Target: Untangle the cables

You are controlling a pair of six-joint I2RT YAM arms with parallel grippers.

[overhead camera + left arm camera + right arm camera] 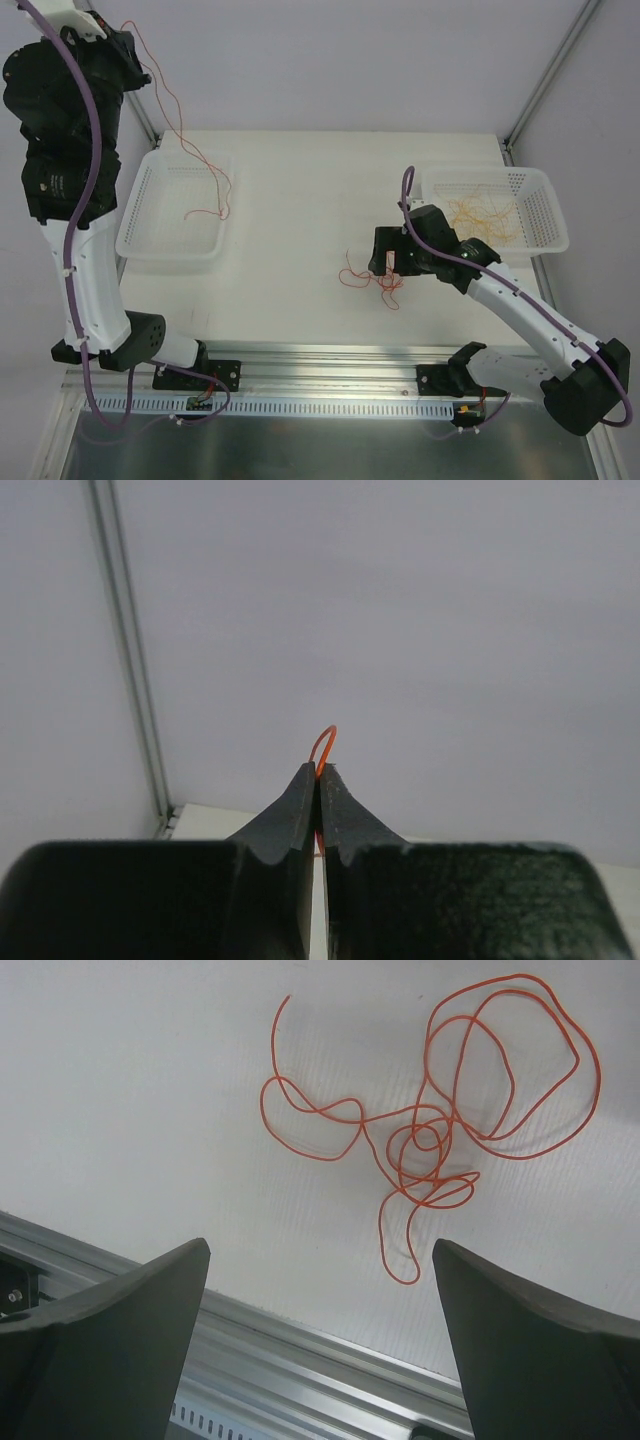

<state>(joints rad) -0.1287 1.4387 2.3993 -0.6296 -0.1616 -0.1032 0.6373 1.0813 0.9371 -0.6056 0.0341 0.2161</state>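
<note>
Thread-thin red cables (428,1145), light, limp and springy, lay in a curly tangle on the white surface (300,200), well right of the left basket (135,235) and directly beneath the wide-open right tool (320,1250). A free end or outer loop looked a better hold than the knot. High above that basket, the left tool (319,780) was pinched on one red strand (331,729) trailing into it. Paler strands (480,215) filled a second basket (545,215) farther right.
</note>
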